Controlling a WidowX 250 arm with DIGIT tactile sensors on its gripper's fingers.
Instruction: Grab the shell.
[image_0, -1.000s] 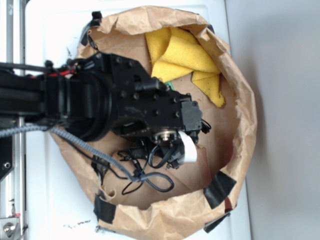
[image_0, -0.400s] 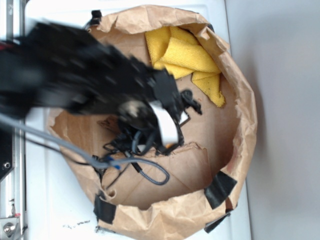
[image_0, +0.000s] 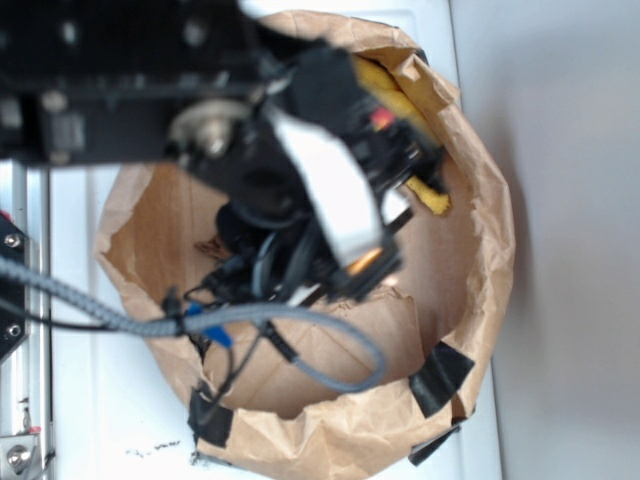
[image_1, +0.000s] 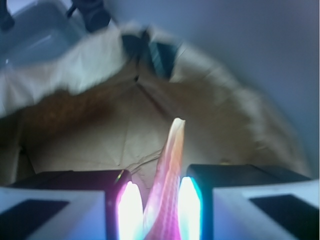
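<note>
Orange-pink shell (image_1: 169, 190) sits pinched between your gripper (image_1: 156, 200) jaws, raised above the brown paper bag (image_1: 90, 130) floor. Grasp step looks done; hold pressure steady on any lift.

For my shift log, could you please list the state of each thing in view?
tool: shut on the shell, raised above the bag floor
shell: pinched between the pads, tip pointing outward
paper bag: open, rim rolled down, taped
yellow cloth: crumpled in the bag, mostly hidden by the arm
</note>
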